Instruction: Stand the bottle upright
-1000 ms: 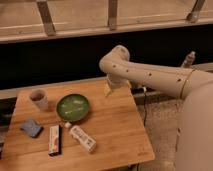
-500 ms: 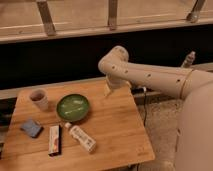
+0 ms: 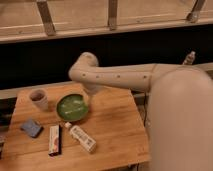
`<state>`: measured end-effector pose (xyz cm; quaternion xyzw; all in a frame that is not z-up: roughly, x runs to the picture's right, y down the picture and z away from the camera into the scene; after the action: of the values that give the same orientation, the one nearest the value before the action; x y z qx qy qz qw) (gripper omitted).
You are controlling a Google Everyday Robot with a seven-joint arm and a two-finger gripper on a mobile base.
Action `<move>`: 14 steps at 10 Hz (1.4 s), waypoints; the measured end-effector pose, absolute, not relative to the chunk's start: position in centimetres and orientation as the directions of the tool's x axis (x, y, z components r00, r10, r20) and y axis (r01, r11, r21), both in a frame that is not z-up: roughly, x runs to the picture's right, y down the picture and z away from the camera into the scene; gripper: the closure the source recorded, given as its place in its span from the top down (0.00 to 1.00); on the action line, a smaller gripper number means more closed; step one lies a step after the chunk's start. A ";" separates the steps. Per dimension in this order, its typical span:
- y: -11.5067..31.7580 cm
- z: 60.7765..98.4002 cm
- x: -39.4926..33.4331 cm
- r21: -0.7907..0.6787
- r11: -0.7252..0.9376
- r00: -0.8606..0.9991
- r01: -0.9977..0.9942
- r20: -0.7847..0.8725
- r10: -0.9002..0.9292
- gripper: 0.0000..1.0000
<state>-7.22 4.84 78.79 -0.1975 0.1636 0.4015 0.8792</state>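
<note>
The bottle (image 3: 80, 138) is white with a pale cap and a coloured label. It lies on its side on the wooden table (image 3: 117, 132), near the front and just below the green bowl (image 3: 72, 107). My arm reaches in from the right and bends down at its elbow. The gripper (image 3: 92, 98) hangs at the bowl's right rim, above and behind the bottle and well apart from it. It is open and holds nothing; the wrist partly hides it.
A paper cup (image 3: 38, 99) stands at the back left. A blue object (image 3: 31, 127) and a flat red-and-white box (image 3: 55, 140) lie front left. A tiny clear bottle (image 3: 189, 58) stands off the table, far right. My own body fills the right side.
The arm has swung left, carrying the gripper from near the table's back edge to the bowl's right rim. The bottle and the other objects have not moved.
</note>
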 end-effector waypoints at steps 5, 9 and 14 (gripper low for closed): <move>5.1 79.1 -7.5 -0.236 0.590 0.624 -0.772 -0.457 0.633 0.80; 11.4 80.7 -2.6 -0.345 0.505 0.609 -0.791 -0.530 0.591 0.80; 15.9 78.2 -6.8 -0.504 0.436 0.664 -0.746 -0.514 0.543 0.80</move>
<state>-6.77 15.91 78.15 -0.3653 0.1389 0.3856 0.8358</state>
